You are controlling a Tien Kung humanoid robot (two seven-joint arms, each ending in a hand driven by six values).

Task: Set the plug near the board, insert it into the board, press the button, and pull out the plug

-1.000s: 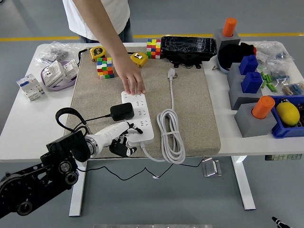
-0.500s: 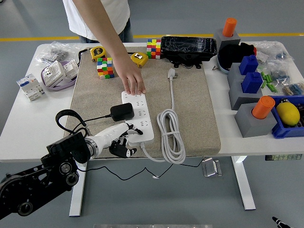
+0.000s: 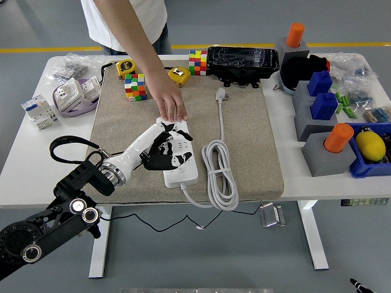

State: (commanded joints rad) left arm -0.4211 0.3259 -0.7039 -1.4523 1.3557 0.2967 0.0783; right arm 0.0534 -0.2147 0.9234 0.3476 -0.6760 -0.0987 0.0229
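Left hand (image 3: 164,146) over the white board (image 3: 178,154) on the mat, fingers (image 3: 177,160) partly curled. Person's hand (image 3: 170,104) pressing the board's end at 12 o'clock.

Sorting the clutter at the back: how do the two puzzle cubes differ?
One cube sits near the mat's far-left corner, beside the person's forearm; the cube by the black case stands further back, on the mat's back edge. The first shows a mostly mixed top face; the second shows more yellow and red. Both are multicoloured 3x3 cubes, resting flat.
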